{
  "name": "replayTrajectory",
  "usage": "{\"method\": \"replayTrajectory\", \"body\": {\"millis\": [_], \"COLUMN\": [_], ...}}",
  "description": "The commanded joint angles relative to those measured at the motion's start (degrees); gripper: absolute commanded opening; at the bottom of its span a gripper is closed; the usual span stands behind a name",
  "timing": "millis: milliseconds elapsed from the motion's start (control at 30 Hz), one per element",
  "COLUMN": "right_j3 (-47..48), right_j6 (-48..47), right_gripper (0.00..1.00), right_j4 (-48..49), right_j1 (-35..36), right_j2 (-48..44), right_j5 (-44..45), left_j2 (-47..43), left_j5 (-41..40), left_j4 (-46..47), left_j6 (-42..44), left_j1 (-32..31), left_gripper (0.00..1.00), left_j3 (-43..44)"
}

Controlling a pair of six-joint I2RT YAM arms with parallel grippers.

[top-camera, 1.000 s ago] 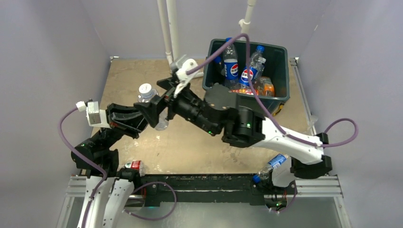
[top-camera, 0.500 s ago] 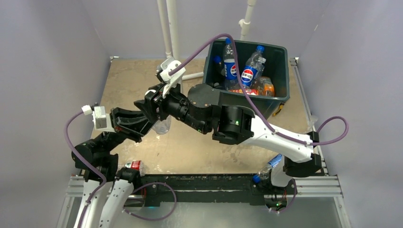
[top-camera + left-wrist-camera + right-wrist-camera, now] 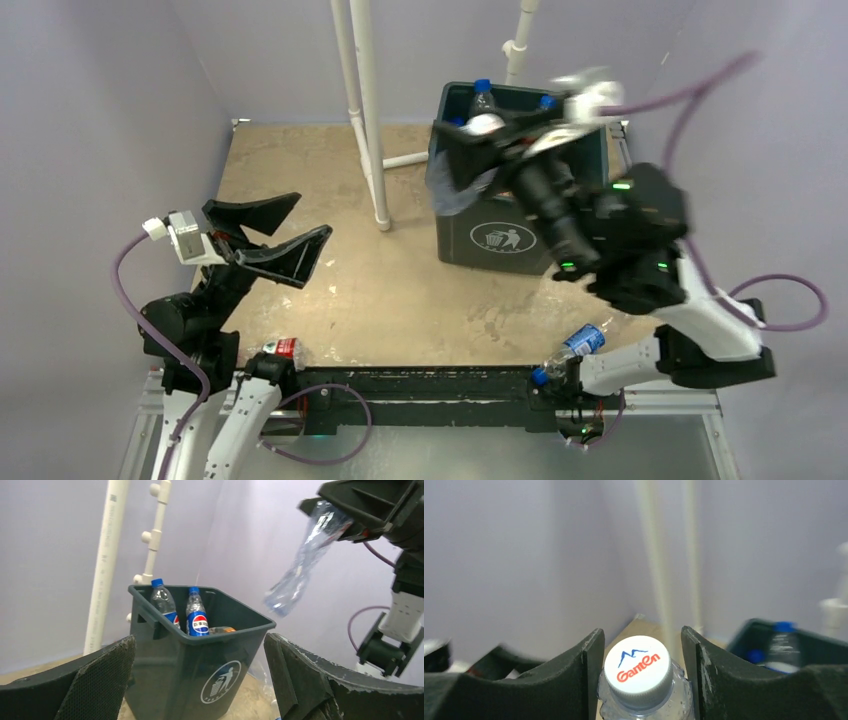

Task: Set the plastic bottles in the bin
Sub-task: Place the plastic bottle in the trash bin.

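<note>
A clear crushed bottle point(image 3: 456, 188) with a white cap point(image 3: 639, 670) hangs at the bin's near-left corner, my right gripper point(image 3: 487, 137) shut on its neck. The left wrist view shows this bottle point(image 3: 304, 560) in the air to the right of the bin point(image 3: 200, 660). The bin point(image 3: 520, 215) is dark green-grey with a white trash symbol, and blue-capped Pepsi bottles point(image 3: 198, 616) stand inside. My left gripper point(image 3: 313, 215) stands wide open and empty over the left of the table, pointing at the bin. A red-labelled bottle point(image 3: 283, 348) and a blue-labelled one point(image 3: 578, 343) lie by the arm bases.
Two white pipes point(image 3: 365, 110) rise from the table just left of the bin, with a third point(image 3: 520, 35) behind it. Grey walls close in the left, back and right. The bin stands in the back right corner.
The left gripper has let go of the white-capped bottle and drawn back open. The right gripper closed on its neck and swung it right to the bin.
</note>
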Motion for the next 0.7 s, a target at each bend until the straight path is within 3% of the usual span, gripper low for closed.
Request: {"method": "replayTrajectory", "body": {"millis": [0,67,100,233,400,567,600,667], "right_j3": [-8.2,-12.5,-11.8,-1.4,-0.8,-6.2,-6.7,-7.6], "right_j6": [-21.4,-29.8,-28.2,-7.8,6.6,20.1,21.0,22.3], "right_gripper": [0.00,0.00,0.00,0.00,0.00,0.00,0.07,0.41], "right_j4": [19.0,29.2,27.4,3.1,-5.0,-9.8,-10.6,-11.9], "right_j1": [-0.6,-4.2,-8.3,-29.5,-42.1,-53.0,-53.4,-53.9], "right_j2": [-7.9,-9.7,-9.5,-2.7,3.0,5.7,6.2,6.7], "right_j5": [22.8,25.3,24.2,11.4,-0.2,-18.5,-19.6,-20.8], "left_j2": [0.2,-0.1,0.0,3.1,11.3,12.8,12.2,11.0], "left_j5": [-6.4,-10.4,-13.5,-18.7,-10.3,-10.9,-11.6,-12.9], "left_j4": [-0.7,-3.0,-5.2,-12.1,-16.5,-22.1,-22.6,-23.1], "left_j6": [0.0,0.4,0.3,0.4,0.7,3.9,4.6,5.4], "left_j1": [-0.2,-0.2,-0.2,-0.2,-0.2,-0.2,-0.2,-0.2], "left_gripper": [0.99,0.99,0.99,0.99,0.99,0.99,0.99,0.99], "left_j3": [-1.7,-2.3,-2.3,-1.2,2.6,5.0,4.8,4.0]}}
